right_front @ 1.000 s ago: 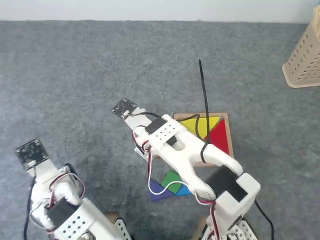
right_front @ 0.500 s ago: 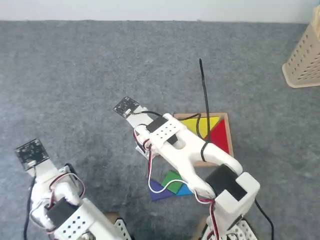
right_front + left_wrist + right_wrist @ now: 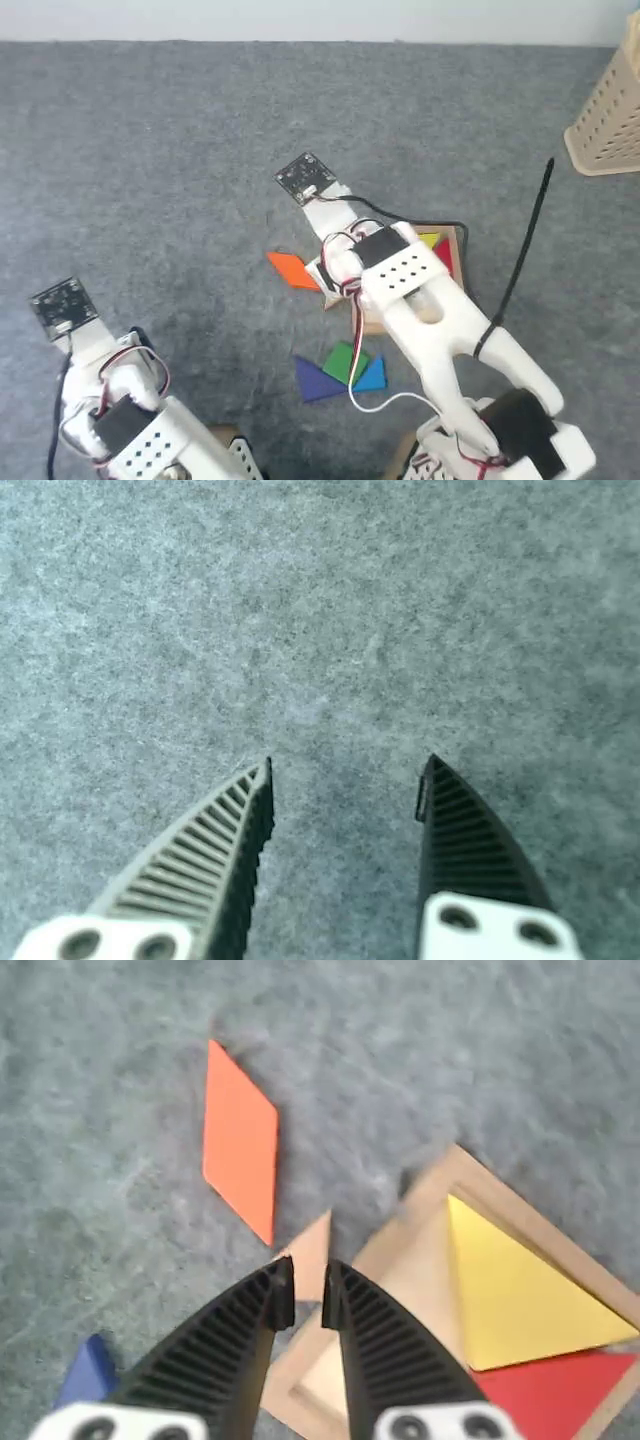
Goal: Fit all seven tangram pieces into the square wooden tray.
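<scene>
Your right arm (image 3: 420, 300) has swung since a second ago. Its forearm now runs from the lower right up across the wooden tray (image 3: 460, 262), covering most of it, where before it covered the ground left of the tray. That swing uncovers an orange parallelogram (image 3: 292, 270) lying flat on the grey carpet (image 3: 180, 150), just left of the wrist.

Your right gripper (image 3: 306, 1285) is nearly closed, with only a slit between the tips. They sit over the base of a pale triangle (image 3: 312, 1250) that lies at the tray's (image 3: 395, 1225) outer edge. You cannot tell whether the tips pinch it. The orange parallelogram (image 3: 240, 1140) rests close beside that triangle, outside the tray.

Inside the tray, a yellow triangle (image 3: 510, 1300) and a red triangle (image 3: 560, 1385) lie edge to edge. Below the tray, a green piece (image 3: 343, 362), a dark blue triangle (image 3: 318, 380) and a light blue triangle (image 3: 373, 376) sit clustered on the carpet, as before.

Your left arm (image 3: 110, 400) has not moved. The left gripper (image 3: 345, 775) hangs wide apart over bare carpet, holding nothing.
</scene>
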You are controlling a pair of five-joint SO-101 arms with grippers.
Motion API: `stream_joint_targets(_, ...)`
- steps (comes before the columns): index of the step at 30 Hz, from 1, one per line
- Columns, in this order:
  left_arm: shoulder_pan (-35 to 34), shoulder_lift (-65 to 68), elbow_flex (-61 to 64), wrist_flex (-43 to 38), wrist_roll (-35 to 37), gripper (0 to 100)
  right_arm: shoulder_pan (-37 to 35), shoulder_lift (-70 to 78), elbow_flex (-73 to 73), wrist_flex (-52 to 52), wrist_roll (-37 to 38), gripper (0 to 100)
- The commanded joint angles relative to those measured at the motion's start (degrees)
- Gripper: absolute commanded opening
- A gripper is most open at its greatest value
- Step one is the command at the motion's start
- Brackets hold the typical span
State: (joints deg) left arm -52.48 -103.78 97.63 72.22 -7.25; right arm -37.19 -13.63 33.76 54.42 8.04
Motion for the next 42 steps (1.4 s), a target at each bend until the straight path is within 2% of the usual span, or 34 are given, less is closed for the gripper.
stream_joint_targets(1, 0.1, -0.6, -1.1, 0.2, 0.5, 23, -2.3, -3.7, -0.7, -4.8, -0.3, 7.7)
stream_joint_targets(7, 0.1, -0.6, -1.1, 0.2, 0.5, 23, -9.1, 3.9, -4.0, -8.3, -0.2, 21.7)
stream_joint_targets(14, 0.1, -0.6, -1.1, 0.2, 0.5, 23, -10.2, 17.7, -12.4, -8.3, -0.5, 21.4)
stream_joint_targets(31, 0.1, -0.6, -1.1, 0.2, 0.5, 23, -9.0, 30.0, -15.2, -12.5, -0.6, 21.2)
stream_joint_targets(42, 0.1, -0.6, -1.1, 0.2, 0.5, 23, -9.0, 30.1, -16.3, -10.9, -0.8, 2.3)
